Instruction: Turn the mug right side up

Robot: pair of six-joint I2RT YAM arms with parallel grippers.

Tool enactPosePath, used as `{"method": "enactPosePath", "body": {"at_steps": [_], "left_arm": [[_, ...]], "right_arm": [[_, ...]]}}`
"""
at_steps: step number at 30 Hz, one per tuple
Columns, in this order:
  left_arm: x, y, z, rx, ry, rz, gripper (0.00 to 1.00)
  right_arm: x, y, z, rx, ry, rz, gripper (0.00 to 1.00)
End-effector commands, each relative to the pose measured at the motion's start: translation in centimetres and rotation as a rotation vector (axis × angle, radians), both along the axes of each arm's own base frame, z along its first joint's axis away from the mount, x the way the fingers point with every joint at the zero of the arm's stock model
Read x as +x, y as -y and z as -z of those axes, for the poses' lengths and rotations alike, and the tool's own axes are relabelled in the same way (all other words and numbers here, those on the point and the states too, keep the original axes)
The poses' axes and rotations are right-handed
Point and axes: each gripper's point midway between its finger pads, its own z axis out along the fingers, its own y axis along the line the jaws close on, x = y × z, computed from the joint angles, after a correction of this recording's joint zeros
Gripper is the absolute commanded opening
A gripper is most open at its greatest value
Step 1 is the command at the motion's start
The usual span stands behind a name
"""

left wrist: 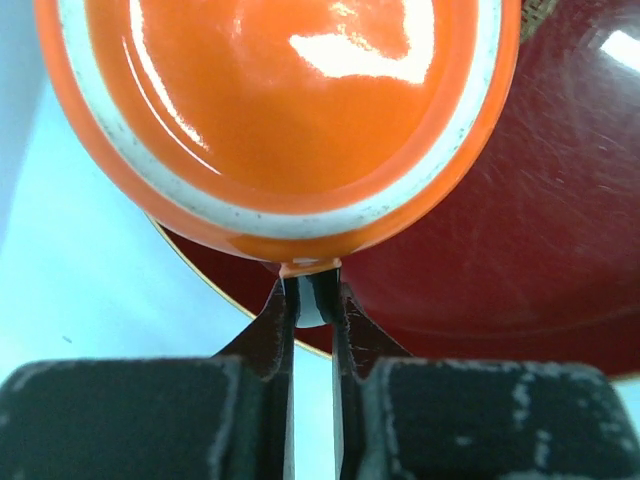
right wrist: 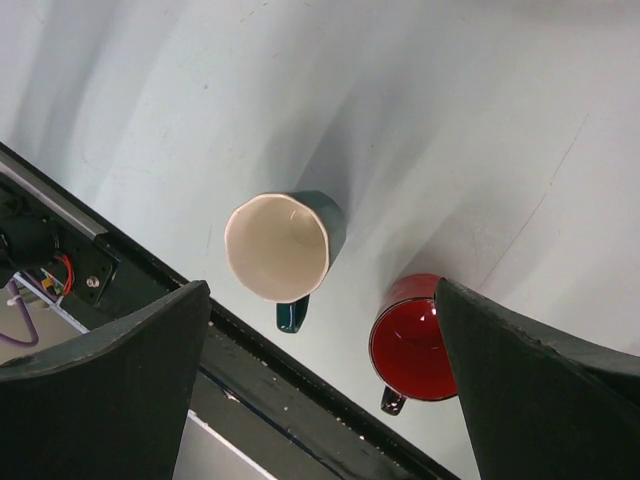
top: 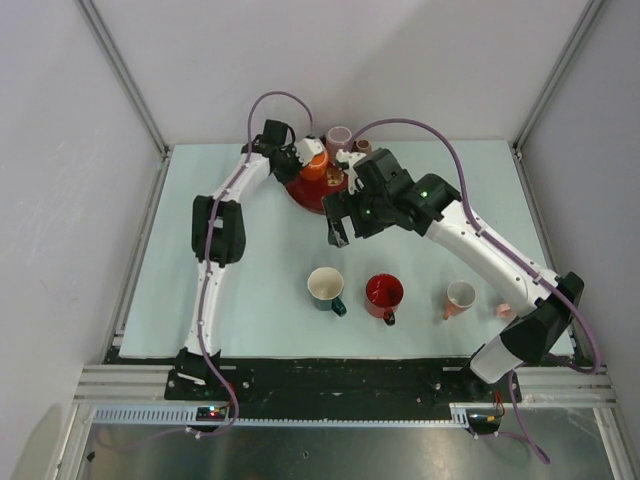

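Top: overhead, whole worktop (top: 250, 300). Left wrist: close on orange mug (left wrist: 290, 110), 12 o'clock. Right wrist: high, shares teal mug (right wrist: 278, 245).

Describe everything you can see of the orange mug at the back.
The orange mug looks like glossy glazed ceramic, upside down, with a pale speckled ring around its base. It sits on the dark red plate at the table's far side. The left hand pinches its handle between two dark fingers.

seven mugs (top: 325, 286), one red plate (top: 303, 193), two arms (top: 216, 230)
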Motion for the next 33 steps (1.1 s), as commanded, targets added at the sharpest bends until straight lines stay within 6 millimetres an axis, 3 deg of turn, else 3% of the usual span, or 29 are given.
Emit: {"method": "enactPosePath", "body": {"at_steps": [1, 6, 13, 17, 20, 23, 27, 33], "left_arm": [[-1.2, 0.3, -10.5, -0.223, 0.049, -0.154, 0.0], [-3.9, 0.8, -15.4, -0.425, -0.019, -0.26, 0.0], [-9.0, 3.6, -22.8, -0.729, -0.173, -0.259, 0.0], [-12.8, 5.6, -27.8, -0.884, -0.283, -0.176, 0.0], [-15.6, 6.6, -30.7, -0.955, -0.349, -0.111, 0.0], [-17.8, 7.4, -32.4, -0.989, -0.394, -0.055, 0.0], [-19.9, 8.1, -33.9, -1.013, -0.436, 0.002, 0.0], [-21.8, 9.4, -33.4, -1.01, -0.499, 0.047, 0.0]], "right_arm": [[0.8, 0.2, -2.3, 0.095, 0.052, 0.019, 0.99], [2.8, 0.8, -2.6, 0.248, 0.044, 0.085, 0.99], [8.9, 0.8, -5.2, 0.596, 0.13, 0.23, 0.99], [12.1, -0.8, -9.5, 0.814, 0.236, 0.194, 0.99], [14.1, -0.6, -13.2, 0.99, 0.317, 0.169, 0.99], [15.5, -0.4, -15.8, 1.123, 0.354, 0.15, 0.99], [16.6, -1.0, -17.5, 1.232, 0.333, 0.11, 0.99], [17.2, -2.1, -19.8, 1.291, 0.343, 0.047, 0.99]]}}
